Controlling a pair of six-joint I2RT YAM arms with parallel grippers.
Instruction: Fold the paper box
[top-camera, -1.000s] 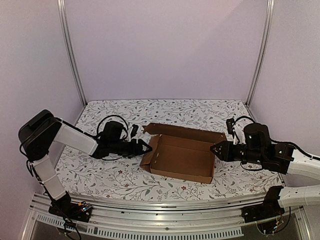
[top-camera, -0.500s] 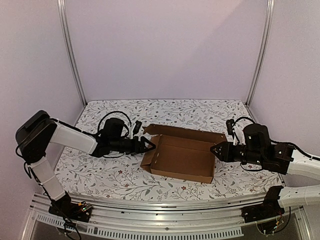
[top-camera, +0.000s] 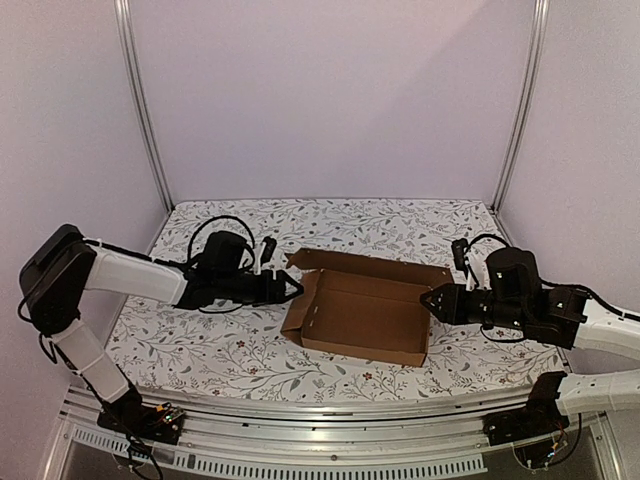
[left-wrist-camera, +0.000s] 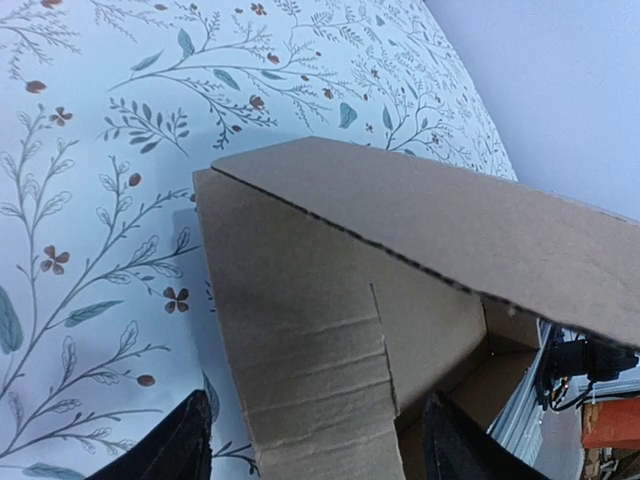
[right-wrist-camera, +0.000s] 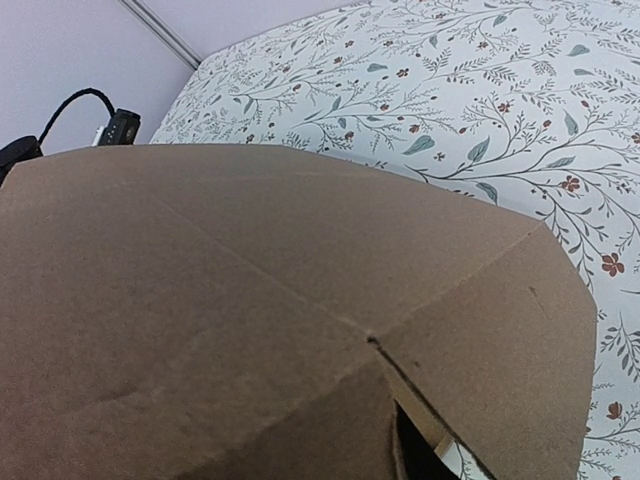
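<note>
The paper box (top-camera: 362, 318) lies half folded in the middle of the table, a brown cardboard tray with its back and side walls raised. My left gripper (top-camera: 291, 287) is at the box's left end. In the left wrist view the left gripper (left-wrist-camera: 315, 425) is open, with a dark finger on each side of the creased left flap (left-wrist-camera: 310, 340) and a gap on both sides. My right gripper (top-camera: 432, 299) is against the box's right wall. In the right wrist view brown cardboard (right-wrist-camera: 250, 300) fills the frame and hides the jaws.
The table (top-camera: 230, 350) carries a floral cloth. Metal frame posts (top-camera: 148, 120) stand at the back corners, with pale walls behind. Black cables (top-camera: 225, 240) loop over the left wrist. An aluminium rail (top-camera: 320, 440) runs along the near edge.
My left gripper has risen a little, and its fingers straddle the box's left flap. The box and the right arm have stayed put.
</note>
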